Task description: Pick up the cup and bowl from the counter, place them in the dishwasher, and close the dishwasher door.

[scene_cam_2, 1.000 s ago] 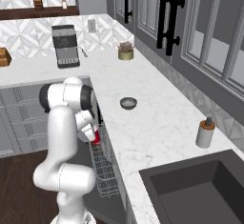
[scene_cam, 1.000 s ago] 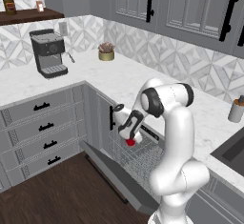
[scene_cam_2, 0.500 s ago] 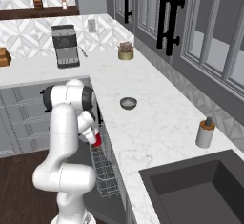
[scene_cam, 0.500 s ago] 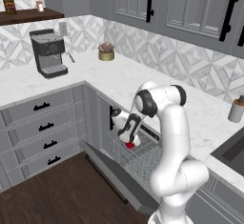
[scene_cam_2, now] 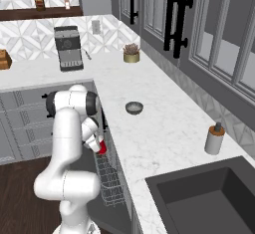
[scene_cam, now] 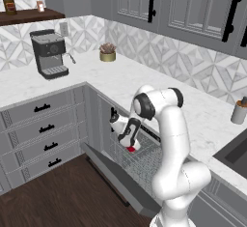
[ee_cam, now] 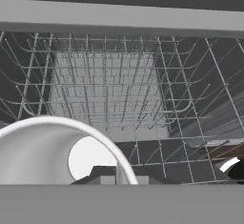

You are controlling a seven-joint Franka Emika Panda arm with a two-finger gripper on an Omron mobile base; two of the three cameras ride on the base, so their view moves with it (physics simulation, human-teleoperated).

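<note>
Now fingers [scene_cam: 129, 144] pinched on cup [scene_cam: 130, 148] rim, apparently — over dishwasher [scene_cam: 144, 165] rack.

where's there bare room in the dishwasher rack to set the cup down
In the hand view the wire rack is bare ahead of the cup, from the cup's rim to the far wall. In the left base view the rack's open stretch lies between the pincer and the lowered dishwasher door. It is crowded nowhere; only the gripper with the cup is over it.
</note>
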